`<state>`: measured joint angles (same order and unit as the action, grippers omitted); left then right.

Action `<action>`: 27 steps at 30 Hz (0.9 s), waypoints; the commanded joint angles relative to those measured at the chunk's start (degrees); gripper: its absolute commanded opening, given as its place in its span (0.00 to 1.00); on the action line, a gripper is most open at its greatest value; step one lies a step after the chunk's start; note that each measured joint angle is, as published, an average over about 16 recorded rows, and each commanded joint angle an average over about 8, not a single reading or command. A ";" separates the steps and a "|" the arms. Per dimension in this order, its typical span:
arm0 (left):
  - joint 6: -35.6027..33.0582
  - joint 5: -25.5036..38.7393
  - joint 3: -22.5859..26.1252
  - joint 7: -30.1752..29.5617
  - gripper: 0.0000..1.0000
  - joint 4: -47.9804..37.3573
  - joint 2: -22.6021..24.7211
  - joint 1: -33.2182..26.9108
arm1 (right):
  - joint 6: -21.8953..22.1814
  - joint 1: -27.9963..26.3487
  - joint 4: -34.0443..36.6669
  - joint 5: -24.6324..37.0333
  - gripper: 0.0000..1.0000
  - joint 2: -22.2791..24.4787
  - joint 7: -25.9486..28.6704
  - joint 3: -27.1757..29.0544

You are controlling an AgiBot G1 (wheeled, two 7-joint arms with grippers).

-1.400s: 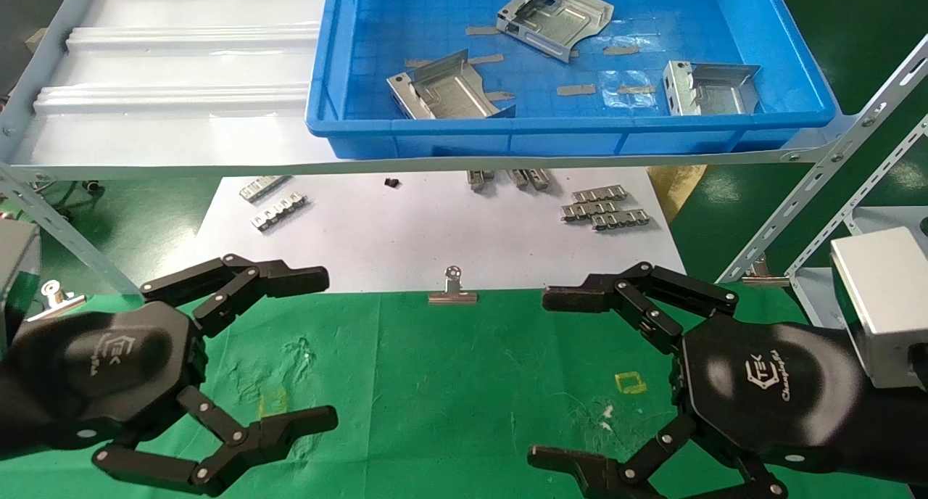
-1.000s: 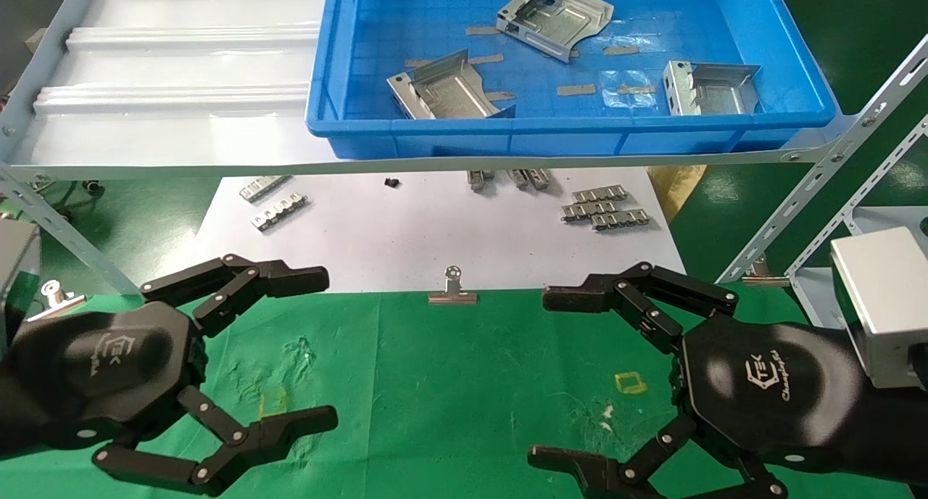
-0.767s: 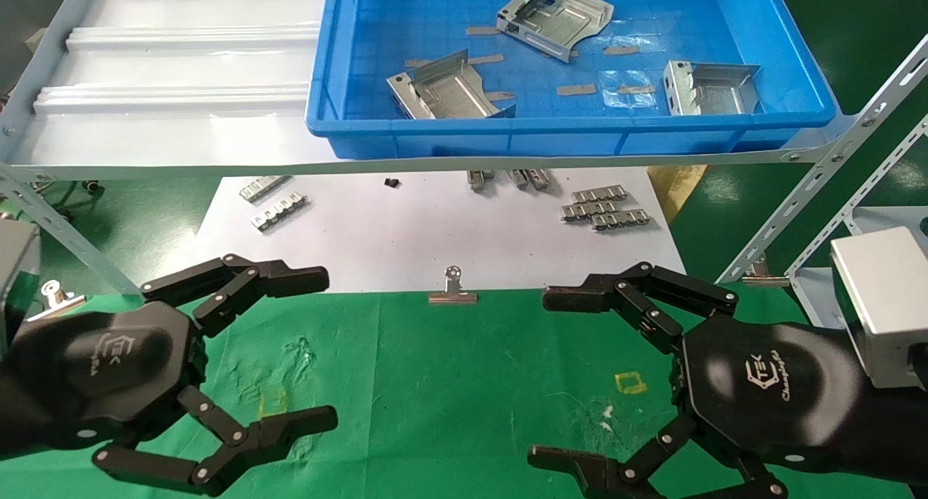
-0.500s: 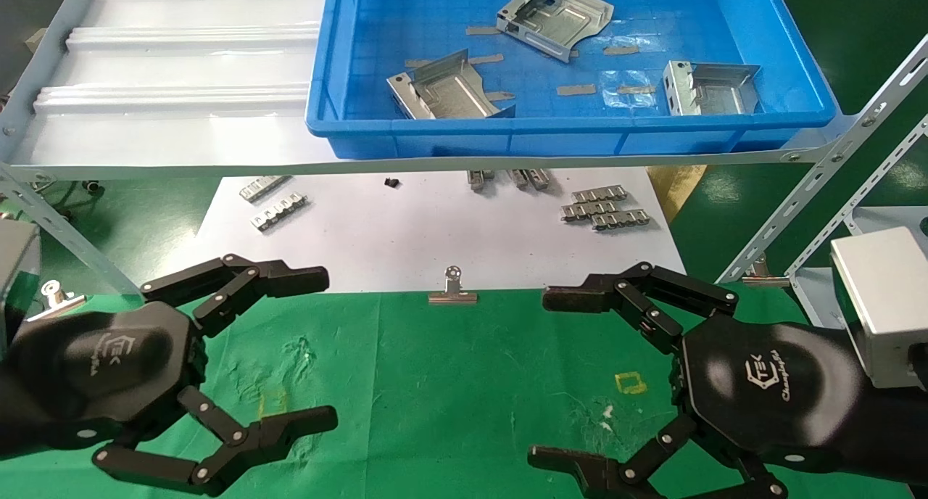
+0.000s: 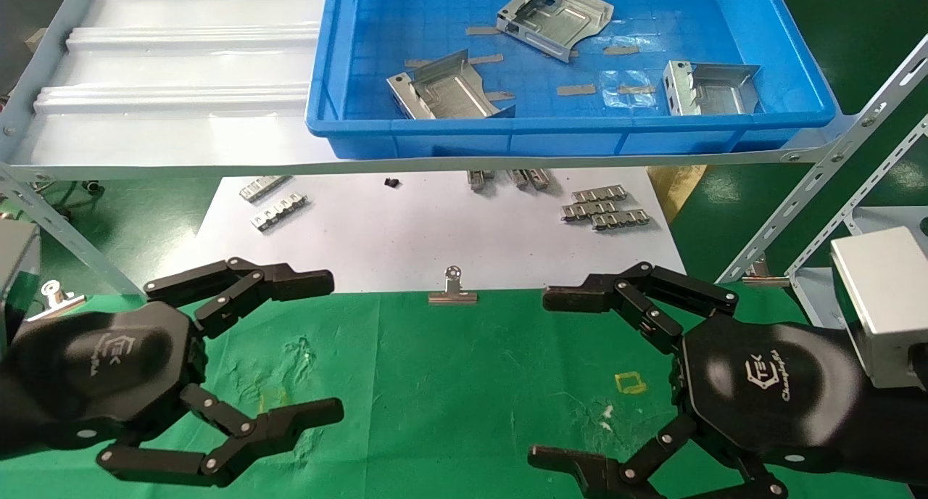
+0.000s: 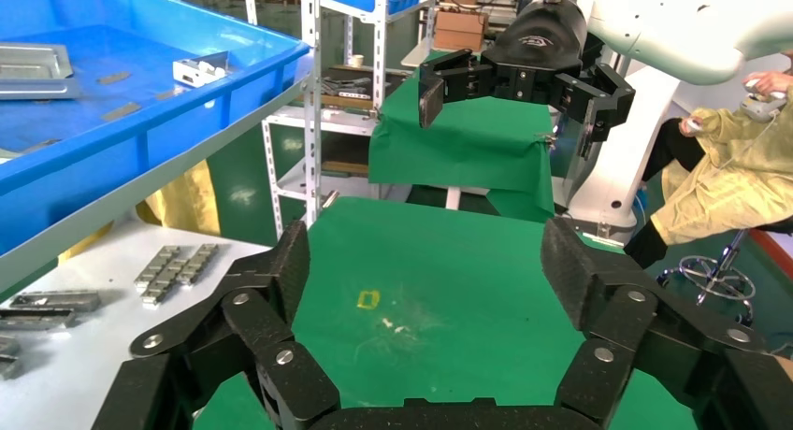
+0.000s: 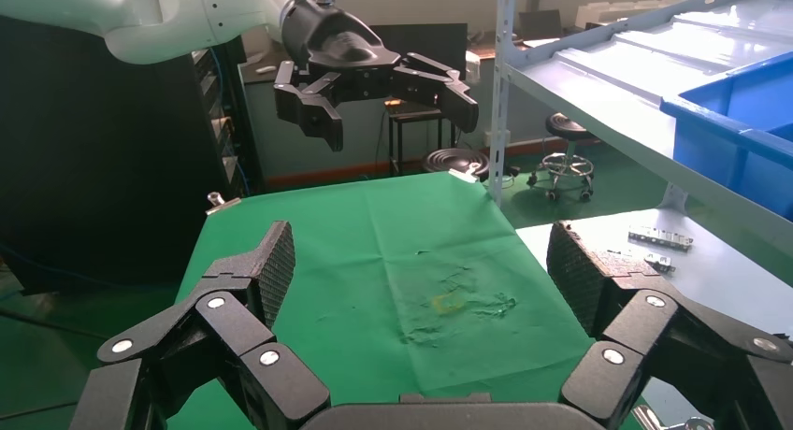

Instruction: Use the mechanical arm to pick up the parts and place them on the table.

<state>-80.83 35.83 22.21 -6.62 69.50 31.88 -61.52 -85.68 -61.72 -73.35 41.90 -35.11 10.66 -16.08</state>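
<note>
Three silvery sheet-metal parts lie in a blue bin (image 5: pixel 797 64) on the shelf: one at the front left (image 5: pixel 449 93), one at the back (image 5: pixel 554 17), one at the right (image 5: pixel 710 87). Two of them show in the left wrist view (image 6: pixel 201 70) (image 6: pixel 33 61). My left gripper (image 5: pixel 328 348) is open and empty, high over the green table (image 5: pixel 464 368) at the left. My right gripper (image 5: pixel 549 377) is open and empty over the table at the right. Each wrist view shows its own open gripper (image 6: pixel 425 271) (image 7: pixel 423 266) and the other gripper farther off.
A white sheet (image 5: pixel 435 231) with small slotted strips (image 5: pixel 605 207) lies beyond the cloth, under the pale grey ribbed shelf (image 5: pixel 181 71). A silver binder clip (image 5: pixel 452 290) sits at the sheet's front edge. Slanted perforated rack struts (image 5: pixel 812 180) stand at the right and left.
My left gripper has stayed in place, its fingers a touch closer together. The right gripper and the parts have not moved.
</note>
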 commanded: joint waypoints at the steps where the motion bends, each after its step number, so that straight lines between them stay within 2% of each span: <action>1: 0.00 0.00 0.00 0.00 0.00 0.00 0.00 0.00 | 0.00 0.00 0.00 0.00 1.00 0.00 0.00 0.00; 27: 0.00 0.00 0.00 0.00 0.00 0.00 0.00 0.00 | 0.00 0.02 -0.03 -0.01 1.00 0.01 0.01 0.01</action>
<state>-80.83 35.83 22.21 -6.62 69.50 31.88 -61.52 -85.59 -61.90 -73.38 42.04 -35.14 10.63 -16.09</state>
